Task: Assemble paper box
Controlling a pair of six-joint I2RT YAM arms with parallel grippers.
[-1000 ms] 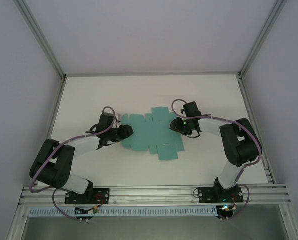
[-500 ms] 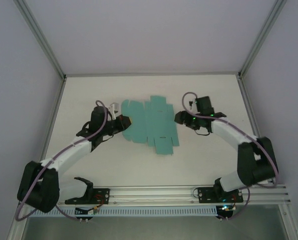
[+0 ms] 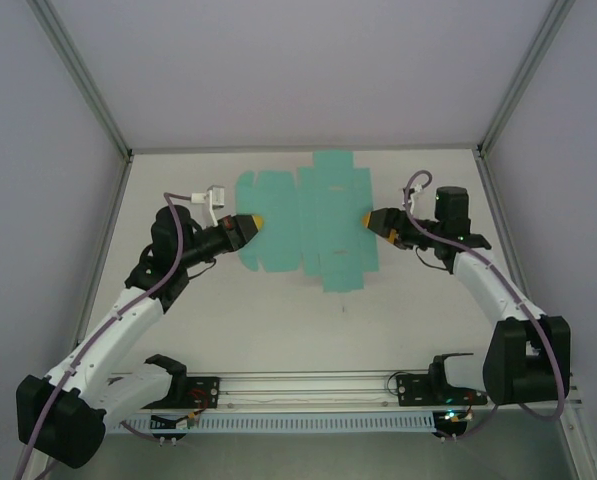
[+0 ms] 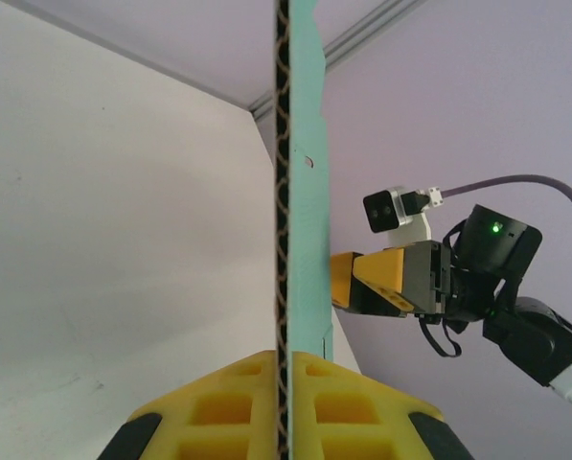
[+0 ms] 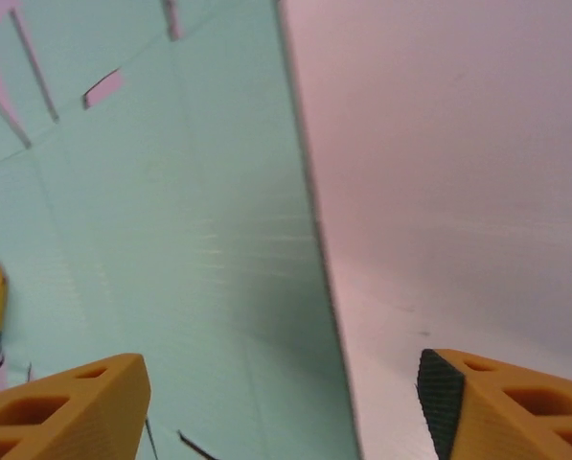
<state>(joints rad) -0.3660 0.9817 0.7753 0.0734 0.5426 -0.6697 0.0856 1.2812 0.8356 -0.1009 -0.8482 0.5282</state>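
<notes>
Teal sheet (image 3: 313,215) held above the table (image 3: 228,320) — left gripper (image 3: 250,222) clamped shut on its left edge, right gripper (image 3: 370,221) gaping round the right edge, gripping nothing — a one-sided hold may let it sag or twist loose

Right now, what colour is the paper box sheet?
The paper box is plain teal-green; the top external view shows it best.
</notes>
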